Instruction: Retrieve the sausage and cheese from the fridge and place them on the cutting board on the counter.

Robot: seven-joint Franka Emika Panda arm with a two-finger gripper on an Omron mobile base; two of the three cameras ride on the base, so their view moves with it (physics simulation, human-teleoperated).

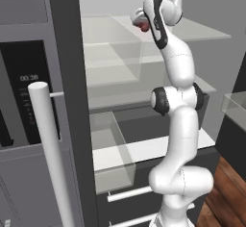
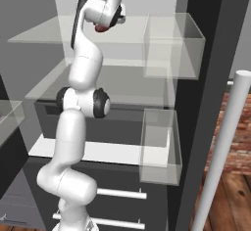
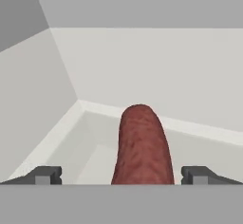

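**Reddish-brown sausage sits between the spread fingers on the fridge's top shelf**

Grey fridge (image 1: 67,101) stands open before the arm, its door edge running as a dark upright band through the left base view. On the far left of that view is a built-in microwave, with a black clock panel (image 1: 26,91) and a long silver bar handle (image 1: 48,154) in front. To the right of the door edge come clear glass shelves (image 1: 110,29) and a see-through bin (image 1: 113,149), with two lower drawers (image 1: 139,192) beneath.

Further right the white arm rises and bends into the upper compartment. At its end the hand (image 1: 140,19) reaches over the top shelf, and the sausage (image 1: 143,26) shows as a small red-brown spot just under it. In the right base view the same hand (image 2: 105,23) hangs above the sausage (image 2: 102,28) at the top shelf (image 2: 49,35), with clear door bins (image 2: 174,44) off to the right.

From the hand camera, the left fingertip (image 3: 43,175) and the right one stand wide apart, touching nothing. The sausage (image 3: 141,147) lies lengthwise between them, pointing away toward the pale back corner of the fridge interior. Gaps show on both sides of it, so it is not pinched.
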